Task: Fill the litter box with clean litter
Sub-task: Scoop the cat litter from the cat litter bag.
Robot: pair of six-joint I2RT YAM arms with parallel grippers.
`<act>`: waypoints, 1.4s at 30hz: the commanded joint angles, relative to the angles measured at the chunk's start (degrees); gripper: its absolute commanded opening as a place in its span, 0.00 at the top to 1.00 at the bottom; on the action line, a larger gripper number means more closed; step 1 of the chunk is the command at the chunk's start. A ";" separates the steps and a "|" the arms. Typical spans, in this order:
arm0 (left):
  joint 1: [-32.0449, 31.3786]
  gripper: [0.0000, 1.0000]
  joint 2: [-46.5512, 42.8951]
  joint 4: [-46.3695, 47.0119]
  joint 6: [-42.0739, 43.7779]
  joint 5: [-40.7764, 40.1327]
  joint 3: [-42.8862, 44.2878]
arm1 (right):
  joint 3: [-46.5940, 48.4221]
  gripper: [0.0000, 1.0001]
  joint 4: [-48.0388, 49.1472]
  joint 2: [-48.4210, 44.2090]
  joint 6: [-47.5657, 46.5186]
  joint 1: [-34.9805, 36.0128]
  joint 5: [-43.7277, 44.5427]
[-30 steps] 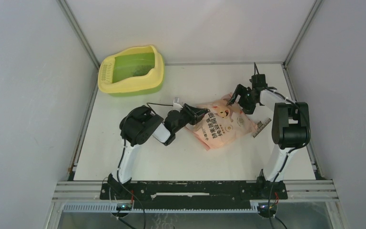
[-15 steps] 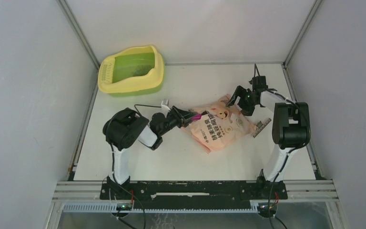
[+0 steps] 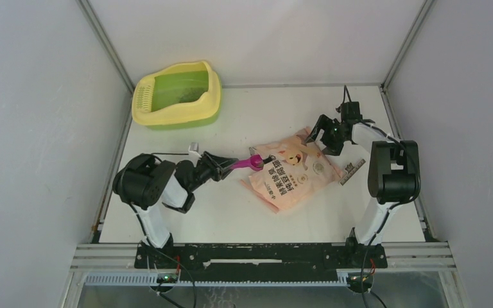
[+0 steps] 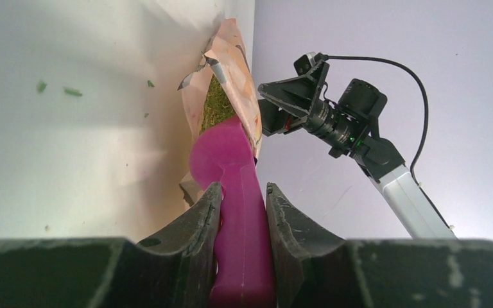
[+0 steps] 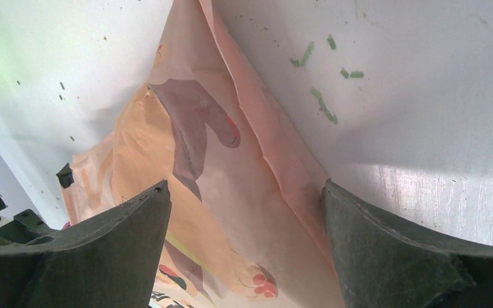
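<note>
The litter box (image 3: 167,118), yellow-rimmed with a green basin, stands at the table's far left corner. A pink-orange printed bag (image 3: 295,172) lies flat mid-table. My left gripper (image 3: 221,165) is shut on the handle of a magenta scoop (image 3: 249,163), whose head sits at the bag's torn mouth. In the left wrist view the scoop (image 4: 228,157) is clamped between the fingers of the left gripper (image 4: 242,192), and greenish-brown clean litter (image 4: 215,110) shows inside the bag (image 4: 236,77). My right gripper (image 3: 325,136) hangs open over the bag's far end (image 5: 199,160), its jaws astride the bag's edge.
Green pellets (image 5: 308,52) lie scattered on the white table near the bag. A grey strip (image 3: 353,170) lies just right of the bag. Grey enclosure walls close in the left, right and back sides.
My left arm has drawn back to the left, pulling the scoop out of the bag to its mouth. The bag shifted slightly toward the near left. The right gripper barely moved.
</note>
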 commanded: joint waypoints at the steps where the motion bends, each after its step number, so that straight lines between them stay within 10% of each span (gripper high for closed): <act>1: 2.62 0.96 -3.66 4.50 1.28 3.60 -3.79 | 0.02 0.07 0.06 -3.21 -0.23 0.21 -1.09; 42: 27.02 0.96 -20.31 4.44 -2.85 19.05 -18.22 | 2.37 0.07 -1.63 -2.90 -0.89 0.76 -0.30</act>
